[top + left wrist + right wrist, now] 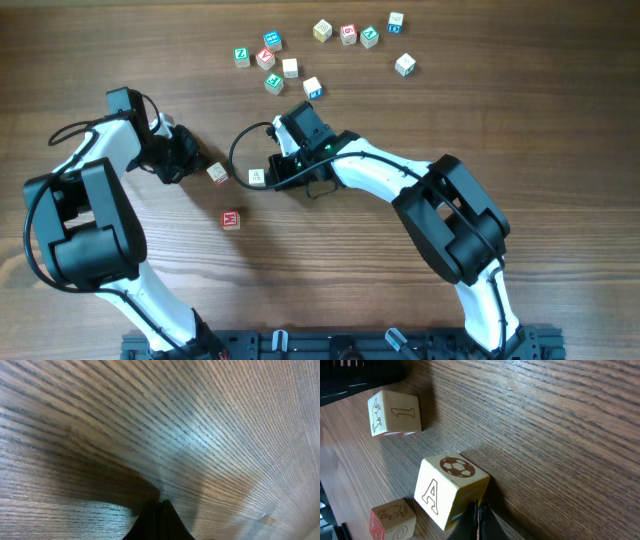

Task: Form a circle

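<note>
Three small wooden alphabet cubes lie spread apart at mid-table and form no circle. A pale cube marked A (257,177) (451,491) touches the shut tips of my right gripper (272,174) (478,519) on its right side. Just left of it is a pale cube marked 1 (217,174) (395,413), with my left gripper (200,164) (161,511) shut and empty close by on its left. A red-faced cube (231,219) (392,520) sits alone nearer the front. The left wrist view holds only wood grain and the closed fingertips.
Several more coloured alphabet cubes (290,67) are scattered along the far side of the wooden table (560,130). A black cable (238,150) loops beside the right wrist. Both arm bases stand at the front edge.
</note>
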